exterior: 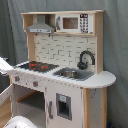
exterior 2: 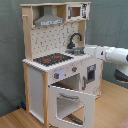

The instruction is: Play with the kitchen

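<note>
Against a grey-green curtain (exterior 2: 110,22) stands the kitchen (exterior: 65,70), a tall toy unit of light wood and white panels, resting on a wooden floor (exterior 2: 15,119) in the second exterior view. Upper shelf carries a grey hood (exterior: 41,25) and a small microwave panel (exterior: 72,23). Below these, a white back wall (exterior: 62,50) with a brick pattern in the first exterior view. Worktop holds a black hob with red rings (exterior: 37,65), a metal sink (exterior: 72,73) and a black curved faucet (exterior: 86,59). Oven door (exterior 2: 70,104), windowed, hangs open and swung out sideways in the second exterior view; a narrower door with a dark panel (exterior: 62,106) sits beside it, closed.

White robot arm (exterior 2: 111,54) enters from the second exterior view's right, reaching level toward the sink end of the worktop. Gripper (exterior 2: 88,50) is out in front of the kitchen, well away from the faucet; whether its fingers are apart or together cannot be told. A white arm segment (exterior: 5,65) shows at the first exterior view's left, near the hob corner.
</note>
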Available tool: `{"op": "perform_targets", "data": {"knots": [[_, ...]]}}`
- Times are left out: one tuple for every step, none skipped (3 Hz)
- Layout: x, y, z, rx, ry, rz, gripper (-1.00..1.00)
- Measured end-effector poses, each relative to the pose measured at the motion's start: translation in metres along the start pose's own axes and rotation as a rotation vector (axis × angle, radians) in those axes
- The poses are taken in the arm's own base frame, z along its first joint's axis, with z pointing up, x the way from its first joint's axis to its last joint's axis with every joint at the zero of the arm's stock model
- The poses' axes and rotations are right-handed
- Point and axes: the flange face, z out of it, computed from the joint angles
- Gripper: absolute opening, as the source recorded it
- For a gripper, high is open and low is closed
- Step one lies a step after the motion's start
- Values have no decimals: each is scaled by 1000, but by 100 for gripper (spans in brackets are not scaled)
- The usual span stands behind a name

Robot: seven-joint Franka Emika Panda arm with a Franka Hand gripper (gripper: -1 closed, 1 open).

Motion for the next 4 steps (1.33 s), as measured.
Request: {"op": "perform_targets", "data": {"knots": [[-14, 13, -5, -32, -10, -57, 100], [-29, 29, -8, -77, 3, -102, 100], [-55, 50, -14, -120, 5, -135, 100], [-80, 65, -17, -150, -2, -161, 100]]}}
